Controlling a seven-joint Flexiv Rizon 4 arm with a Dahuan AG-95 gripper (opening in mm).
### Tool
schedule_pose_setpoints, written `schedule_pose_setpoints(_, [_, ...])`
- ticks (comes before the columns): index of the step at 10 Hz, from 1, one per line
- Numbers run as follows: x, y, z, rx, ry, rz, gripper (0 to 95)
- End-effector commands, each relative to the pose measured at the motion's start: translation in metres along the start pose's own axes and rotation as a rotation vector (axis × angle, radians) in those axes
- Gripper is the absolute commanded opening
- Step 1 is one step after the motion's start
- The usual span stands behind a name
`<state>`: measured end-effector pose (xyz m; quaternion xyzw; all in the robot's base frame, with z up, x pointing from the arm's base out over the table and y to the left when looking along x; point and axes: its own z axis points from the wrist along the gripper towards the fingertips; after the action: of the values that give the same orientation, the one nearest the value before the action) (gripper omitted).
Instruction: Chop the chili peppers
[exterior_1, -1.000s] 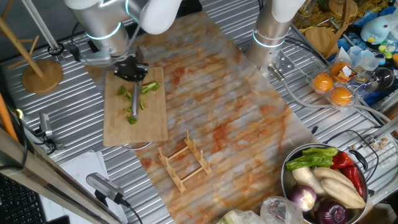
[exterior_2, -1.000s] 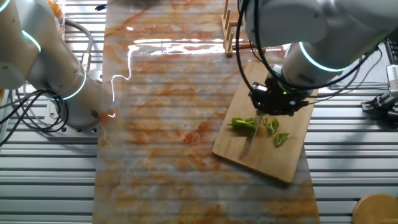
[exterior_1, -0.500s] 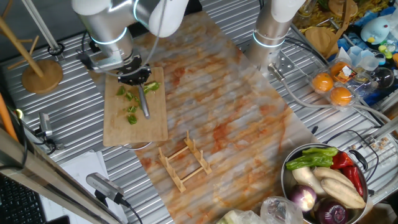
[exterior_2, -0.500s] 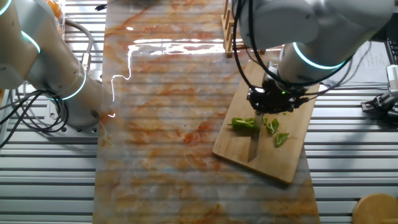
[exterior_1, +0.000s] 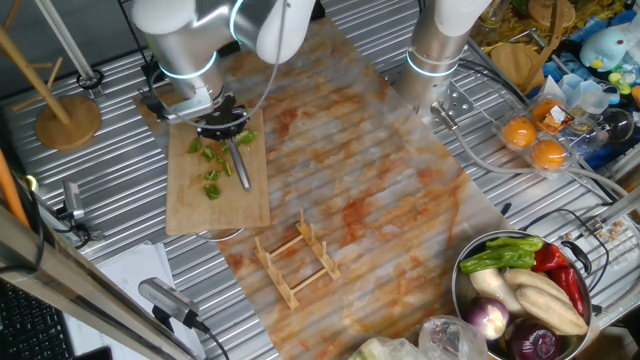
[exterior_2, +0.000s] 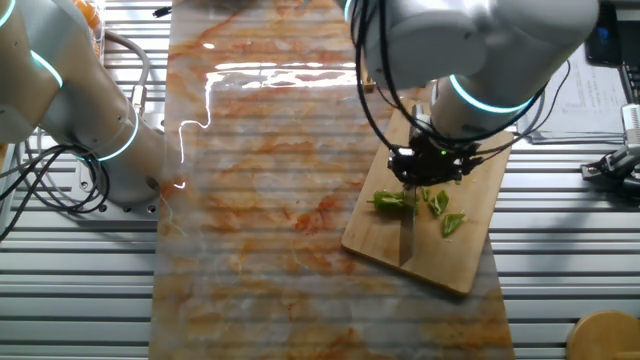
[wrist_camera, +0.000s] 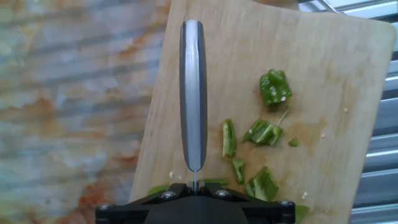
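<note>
A stained mat covered the tabletop (exterior_1: 400, 200). The gripper (exterior_2: 428, 166) was clenched on a knife (wrist_camera: 193, 93); chili peppers (wrist_camera: 264, 132) lay chopped just right of the blade, mid-chopping. Another downward cut seemed needed.

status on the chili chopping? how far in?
Done: the chili peppers are already cut into several small green chunks scattered on the cutting board. In hand: the tool carries the knife, blade over the board's left part, across the larger piece, beside the small chunks. Left: a larger piece near the board edge looks uncut; perhaps a few more chops.
</note>
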<state>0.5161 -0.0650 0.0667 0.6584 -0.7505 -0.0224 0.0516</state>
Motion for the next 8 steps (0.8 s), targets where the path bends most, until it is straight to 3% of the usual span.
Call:
schedule_pose_setpoints(1, [0.0, -0.002, 0.001, 0.014, 0.013, -0.004, 0.0])
schedule_pose_setpoints(2, [0.0, -0.003, 0.001, 0.026, 0.025, 0.002, 0.0])
schedule_pose_setpoints(4, [0.0, -0.007, -0.001, 0.04, 0.02, 0.007, 0.0])
schedule_pose_setpoints(6, [0.001, -0.02, -0.006, 0.056, 0.019, 0.004, 0.0])
schedule_pose_setpoints(8, [0.0, -0.036, -0.002, 0.07, 0.015, 0.014, 0.0])
